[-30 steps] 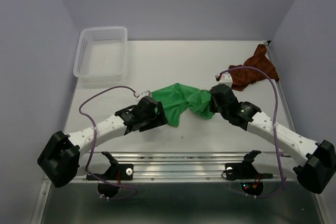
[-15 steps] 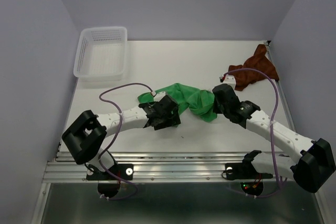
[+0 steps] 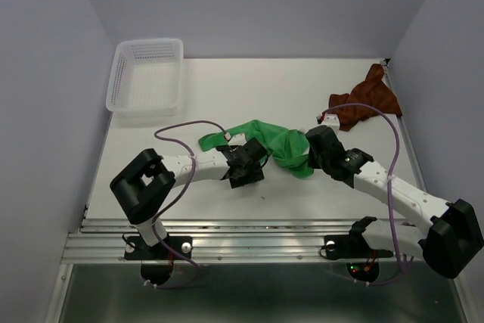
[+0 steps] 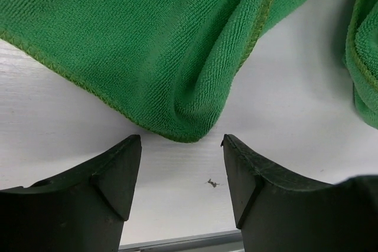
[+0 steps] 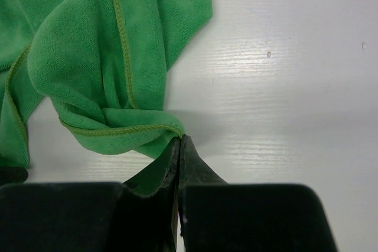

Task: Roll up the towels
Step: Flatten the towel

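Note:
The green towel (image 3: 265, 140) lies crumpled mid-table, with a fold of it (image 4: 165, 45) filling the top of the left wrist view. My left gripper (image 3: 246, 169) sits at its near edge. That gripper (image 4: 182, 146) is open, with only bare table between its fingers and the fold's tip just ahead of them. My right gripper (image 3: 313, 149) is at the towel's right end. It (image 5: 179, 138) is shut, and the hemmed corner of the green towel (image 5: 106, 57) runs into its tips. The rust-brown towel (image 3: 367, 102) lies bunched at the back right, untouched.
A white mesh basket (image 3: 147, 77) stands at the back left corner. Purple cables loop over both arms. The table's metal front rail (image 3: 249, 236) runs just behind the arm bases. Walls close in on both sides.
My left gripper has slid right along the green towel's near edge, its jaws narrowing. The towel's left end now lies slack behind it. The right gripper has drifted slightly right with its corner.

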